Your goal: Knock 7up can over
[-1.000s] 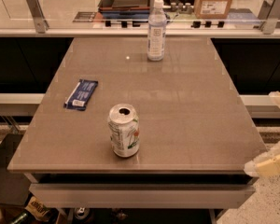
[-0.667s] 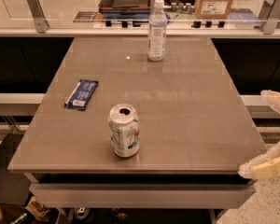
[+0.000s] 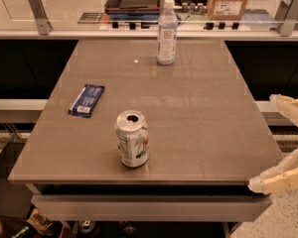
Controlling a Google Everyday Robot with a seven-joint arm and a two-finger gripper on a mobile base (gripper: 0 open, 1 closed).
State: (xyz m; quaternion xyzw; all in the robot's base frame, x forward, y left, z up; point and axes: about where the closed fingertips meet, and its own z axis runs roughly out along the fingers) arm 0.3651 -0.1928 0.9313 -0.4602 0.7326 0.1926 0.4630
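Note:
The 7up can [image 3: 132, 138] stands upright near the front edge of the grey table [image 3: 198, 113], left of its middle. It is silver-white with green and red markings and an opened top. My gripper [image 3: 275, 143] is at the right edge of the view, just off the table's front right corner. Its two cream fingers [image 3: 280, 177] are spread wide apart, one above the other, with nothing between them. It is well to the right of the can and does not touch it.
A clear plastic bottle [image 3: 167, 32] with a white label stands at the table's back middle. A dark blue snack packet [image 3: 86, 99] lies flat at the left. A glass-fronted counter [image 3: 139, 29] runs behind the table.
My gripper has crept left toward the table's front right corner, and its upper finger has come further into view. The can, bottle and packet have not moved.

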